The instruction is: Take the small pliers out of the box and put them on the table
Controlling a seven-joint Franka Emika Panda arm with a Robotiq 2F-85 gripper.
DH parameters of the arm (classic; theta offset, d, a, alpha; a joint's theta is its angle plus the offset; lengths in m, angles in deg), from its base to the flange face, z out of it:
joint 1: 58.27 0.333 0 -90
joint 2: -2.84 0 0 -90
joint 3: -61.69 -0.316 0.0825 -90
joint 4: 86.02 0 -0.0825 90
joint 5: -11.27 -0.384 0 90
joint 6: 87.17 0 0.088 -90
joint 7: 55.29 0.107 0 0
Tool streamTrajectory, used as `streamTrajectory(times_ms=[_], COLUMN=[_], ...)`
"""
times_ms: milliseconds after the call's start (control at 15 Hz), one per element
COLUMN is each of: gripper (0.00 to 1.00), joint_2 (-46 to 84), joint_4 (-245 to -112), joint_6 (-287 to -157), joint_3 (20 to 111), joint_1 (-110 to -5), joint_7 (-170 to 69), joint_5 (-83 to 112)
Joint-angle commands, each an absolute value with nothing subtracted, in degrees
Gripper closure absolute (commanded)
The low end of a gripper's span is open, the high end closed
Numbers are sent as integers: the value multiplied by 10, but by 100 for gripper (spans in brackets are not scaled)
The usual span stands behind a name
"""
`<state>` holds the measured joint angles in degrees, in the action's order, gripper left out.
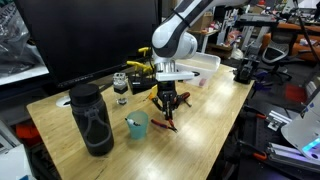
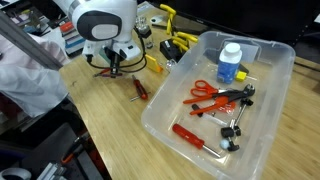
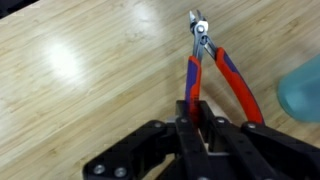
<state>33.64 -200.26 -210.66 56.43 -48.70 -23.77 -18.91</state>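
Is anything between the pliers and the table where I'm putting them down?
Nothing visible. The small pliers are held by one handle in the gripper, over bare table; the teal cup stands off to one side.

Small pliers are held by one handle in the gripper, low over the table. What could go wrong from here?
1. In the wrist view one handle of the small pliers is between the gripper's jaws; they are not released yet, so lifting may drag them.
2. The teal cup stands close beside on the table; a sideways retreat could tip it.
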Motion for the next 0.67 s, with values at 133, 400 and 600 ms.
streamTrajectory(times_ms=[133,400,600], gripper=[54,26,29], joint_2=[348,334,345], joint_4=[-1989,-2002,-1991], joint_6=[-2136,-2162,-2157], joint_3=[572,580,578], joint_1=[-482,-487,-493], joint_7=[-213,-198,-202], joint_5=[-181,-183,-183])
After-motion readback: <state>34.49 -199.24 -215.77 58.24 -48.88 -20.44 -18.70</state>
